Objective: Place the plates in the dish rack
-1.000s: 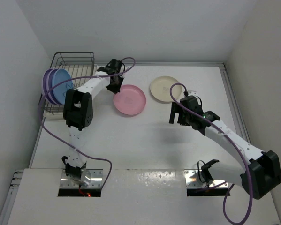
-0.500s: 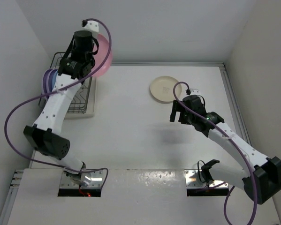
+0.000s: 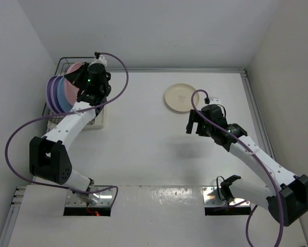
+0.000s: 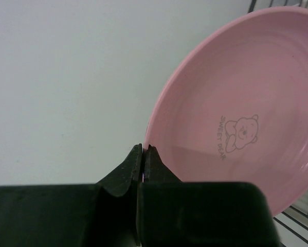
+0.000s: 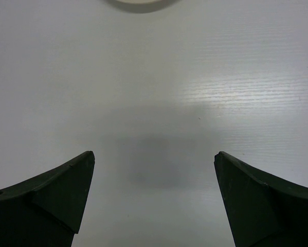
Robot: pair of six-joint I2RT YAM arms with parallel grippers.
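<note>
My left gripper is shut on the rim of the pink plate and holds it upright over the dark wire dish rack, beside the blue plate and two lilac plates standing on edge there. In the left wrist view the pink plate fills the right side, its rim pinched between my fingers. The cream plate lies flat on the table at the back; its edge shows in the right wrist view. My right gripper is open and empty above bare table, in front of the cream plate.
The rack stands in the far left corner against the left wall. The back wall runs just behind the rack and the cream plate. A raised edge borders the table on the right.
My left arm has picked the pink plate off the table, swung it up high over the rack, and now lowered it on edge beside the blue plate. The right arm has barely moved.
</note>
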